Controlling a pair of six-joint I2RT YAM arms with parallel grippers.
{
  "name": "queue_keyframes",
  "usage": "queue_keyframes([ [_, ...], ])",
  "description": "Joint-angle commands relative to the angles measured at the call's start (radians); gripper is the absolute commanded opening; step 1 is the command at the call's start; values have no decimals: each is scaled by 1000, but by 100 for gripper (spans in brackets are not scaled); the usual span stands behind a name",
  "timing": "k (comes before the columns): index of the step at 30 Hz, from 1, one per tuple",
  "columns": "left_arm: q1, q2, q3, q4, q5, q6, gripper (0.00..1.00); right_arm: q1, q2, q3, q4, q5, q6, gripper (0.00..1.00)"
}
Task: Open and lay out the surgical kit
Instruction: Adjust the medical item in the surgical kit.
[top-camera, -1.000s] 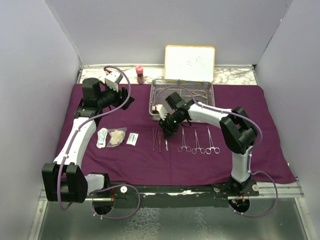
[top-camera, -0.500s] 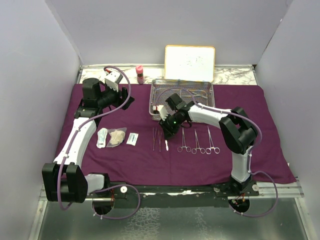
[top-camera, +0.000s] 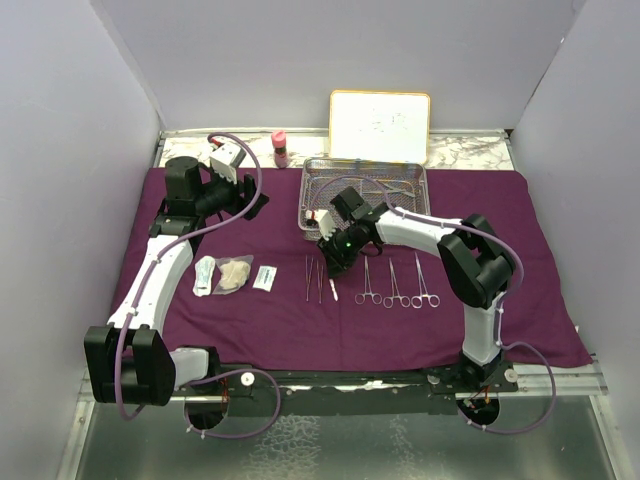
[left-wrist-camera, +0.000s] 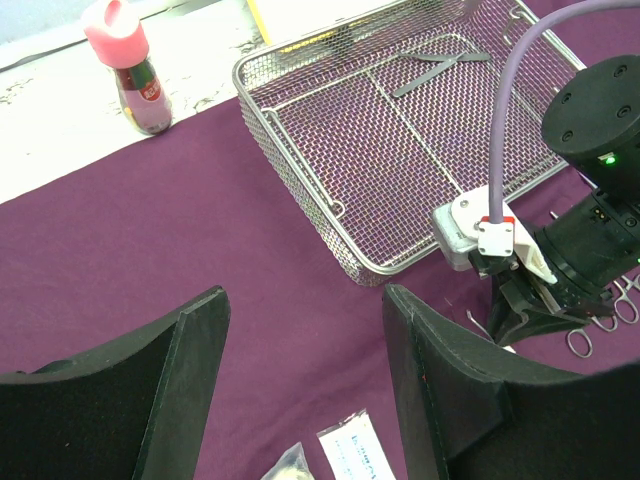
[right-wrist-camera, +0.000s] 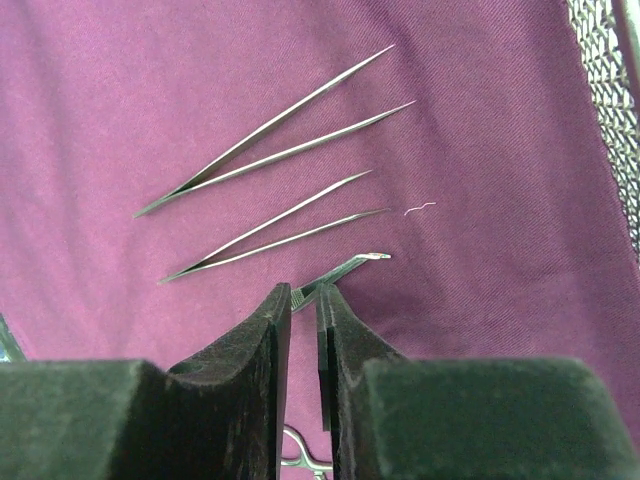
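Note:
The dark purple cloth (top-camera: 520, 300) of the surgical kit lies spread over the table, with the wire-mesh tray (top-camera: 305, 200) at its back. Two slim forceps (top-camera: 312, 278) and three ring-handled clamps (top-camera: 395, 285) lie in a row in front of it. Gauze (top-camera: 236, 274) and a white packet (top-camera: 264, 278) lie to the left. My right gripper (right-wrist-camera: 303, 295) points down at the cloth beside the two forceps (right-wrist-camera: 280, 135), its jaws narrowed onto a scalpel handle. My left gripper (left-wrist-camera: 305, 300) hovers open above the cloth, left of the tray (left-wrist-camera: 290, 160), holding nothing.
A pink-capped bottle (top-camera: 280, 148) and a framed whiteboard (top-camera: 380, 125) stand behind the cloth. A dark instrument (left-wrist-camera: 440, 72) is inside the tray. A clamp's ring handle (right-wrist-camera: 300, 455) shows under my right fingers. Grey walls close in both sides.
The right gripper's jaws have closed in on the scalpel handle while staying over the same spot. The left arm has not moved.

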Motion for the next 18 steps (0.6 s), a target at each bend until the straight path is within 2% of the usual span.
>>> queue_keyframes([
  [1, 8, -1, -12, 27, 25, -9, 66, 8, -24, -17, 37, -25, 20, 16],
  [18, 7, 2, -16, 31, 28, -9, 66, 12, -40, -29, 47, -116, 27, 15],
])
